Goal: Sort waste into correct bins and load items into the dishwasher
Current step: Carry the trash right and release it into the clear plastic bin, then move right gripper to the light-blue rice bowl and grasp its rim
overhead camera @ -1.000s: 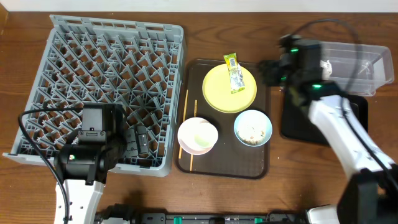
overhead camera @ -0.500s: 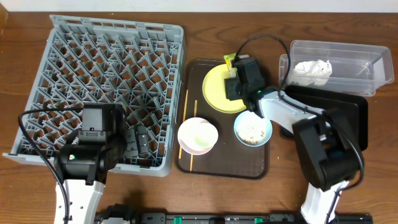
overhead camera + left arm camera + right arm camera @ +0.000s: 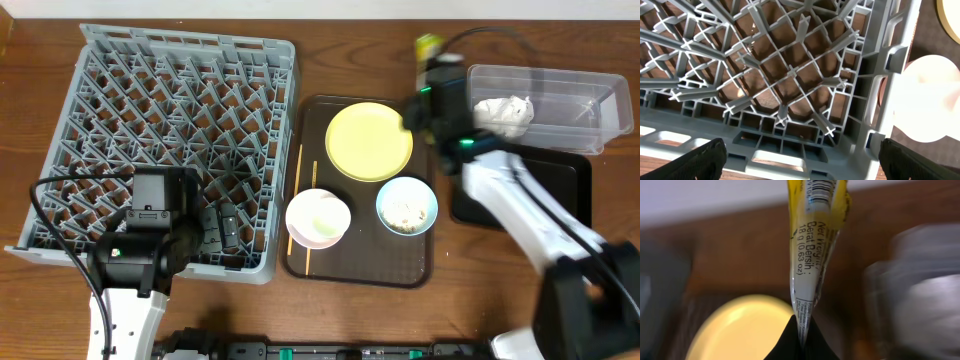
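Observation:
A yellow-green snack wrapper (image 3: 428, 45) (image 3: 812, 240) hangs pinched in my right gripper (image 3: 432, 70) (image 3: 801, 335), which is shut on its lower end, above the table between the yellow plate (image 3: 370, 141) (image 3: 740, 330) and the clear tub (image 3: 560, 95). The plate is bare. A crumpled white napkin (image 3: 503, 112) lies in the tub. The light blue bowl (image 3: 407, 205) holds beige crumbs. The white bowl (image 3: 318, 218) (image 3: 927, 97) and chopsticks (image 3: 297, 180) lie on the brown tray. My left gripper (image 3: 802, 167) stands open over the front right corner of the grey dish rack (image 3: 170, 130) (image 3: 790, 80), holding nothing.
The dark brown serving tray (image 3: 355, 270) sits mid-table with the dishes on it. A shallow black tray (image 3: 520, 195) lies at the right, partly under my right arm. The tub stands behind it at the back right.
My right gripper has shut on the wrapper, lifted it off the yellow plate and carried it to the back right. The left arm has not moved.

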Robot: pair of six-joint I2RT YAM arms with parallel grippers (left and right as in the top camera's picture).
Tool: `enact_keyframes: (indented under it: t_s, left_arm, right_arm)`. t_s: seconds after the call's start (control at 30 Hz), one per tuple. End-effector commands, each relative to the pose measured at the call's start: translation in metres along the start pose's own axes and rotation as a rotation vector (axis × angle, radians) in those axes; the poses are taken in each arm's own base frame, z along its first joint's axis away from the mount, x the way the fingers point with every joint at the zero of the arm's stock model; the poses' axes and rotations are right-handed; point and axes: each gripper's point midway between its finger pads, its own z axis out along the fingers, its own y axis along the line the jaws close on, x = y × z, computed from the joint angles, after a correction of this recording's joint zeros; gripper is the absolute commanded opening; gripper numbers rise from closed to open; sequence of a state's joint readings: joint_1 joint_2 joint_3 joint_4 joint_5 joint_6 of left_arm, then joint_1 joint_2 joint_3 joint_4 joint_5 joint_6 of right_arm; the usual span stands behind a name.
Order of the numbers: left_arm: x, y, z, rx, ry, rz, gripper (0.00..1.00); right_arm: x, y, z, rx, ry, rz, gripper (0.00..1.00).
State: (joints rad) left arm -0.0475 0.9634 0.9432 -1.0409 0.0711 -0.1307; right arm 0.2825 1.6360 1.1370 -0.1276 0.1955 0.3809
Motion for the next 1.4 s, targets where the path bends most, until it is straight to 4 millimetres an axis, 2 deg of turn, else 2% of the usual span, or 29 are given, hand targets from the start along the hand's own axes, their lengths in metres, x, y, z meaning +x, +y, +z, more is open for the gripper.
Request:
enact_keyframes:
  t_s: [0.0,0.07,0.1,0.2,0.33,0.37,0.47,0.5,0.53,0.63,0.73,0.8,0.83,0.87,0.93,1.07,1.2,1.3,1.37]
  left_arm:
    - [-0.006,0.001,-0.005,-0.006,-0.02,-0.004,0.98]
    - [-0.006,0.001,-0.005,-0.006,-0.021,-0.004,0.98]
    - [-0.006,0.001,-0.005,-0.006,-0.02,-0.004,0.98]
    - [-0.006,0.001,-0.005,-0.006,-0.021,-0.004,0.98]
    - [-0.006,0.001,-0.005,-0.006,-0.021,-0.004,0.98]
    - [-0.006,0.001,-0.005,-0.006,-0.021,-0.004,0.98]
    - [-0.006,0.001,-0.005,-0.006,-0.021,-0.004,0.98]
    - [-0.006,0.001,-0.005,-0.006,-0.021,-0.004,0.98]
    - [-0.006,0.001,-0.005,-0.006,-0.02,-0.004,0.98]
    - [-0.006,0.001,-0.005,-0.006,-0.021,-0.004,0.98]
    - [-0.006,0.001,-0.005,-0.006,-0.021,-0.004,0.98]
    - [-0.006,0.001,-0.005,-0.006,-0.021,-0.004,0.98]
    - [-0.006,0.001,-0.005,-0.006,-0.021,-0.004,0.98]
    - [-0.006,0.001,-0.005,-0.006,-0.021,-0.004,0.98]
    - [-0.006,0.001,-0.005,-0.006,-0.021,-0.004,0.98]
    - [-0.006,0.001,-0.005,-0.006,-0.021,-0.004,0.98]
    - [-0.006,0.001,-0.005,-0.006,-0.021,-0.004,0.98]
    - [-0.006,0.001,-0.005,-0.006,-0.021,-0.004,0.98]
    - [-0.006,0.001,-0.005,-0.006,-0.02,-0.004,0.98]
  right_arm:
    - [-0.053,-0.074,-0.023,0.179,-0.162,0.253,0.01]
    - [-0.06,-0.105,-0.025,0.232,-0.184,0.351,0.01]
    - [-0.056,-0.13,-0.024,0.281,-0.186,0.454,0.01]
    - [-0.043,-0.176,-0.016,0.372,-0.181,0.657,0.01]
    - [-0.026,-0.201,-0.001,0.428,-0.156,0.728,0.02]
    - [-0.02,-0.204,0.003,0.439,-0.142,0.729,0.08]
    - [-0.015,-0.204,0.01,0.429,-0.123,0.731,0.4]
    - [-0.019,-0.2,0.012,0.402,-0.122,0.707,0.62]
    - [-0.027,-0.191,0.014,0.344,-0.114,0.61,0.68]
    - [-0.031,-0.181,0.013,0.295,-0.09,0.51,0.7]
    - [-0.036,-0.163,0.006,0.207,-0.055,0.384,0.7]
    - [-0.039,-0.148,-0.006,0.137,-0.026,0.307,0.72]
    - [-0.039,-0.129,-0.021,0.053,0.007,0.225,0.73]
    - [-0.037,-0.12,-0.028,0.011,0.027,0.184,0.74]
    - [-0.024,-0.097,-0.05,-0.064,0.099,0.086,0.77]
    - [0.016,-0.064,-0.086,-0.138,0.256,-0.012,0.99]
    - [0.051,-0.032,-0.107,-0.206,0.386,-0.078,0.99]
    - [0.09,0.006,-0.125,-0.323,0.514,-0.229,0.8]
    - [0.107,0.015,-0.13,-0.332,0.559,-0.292,0.69]
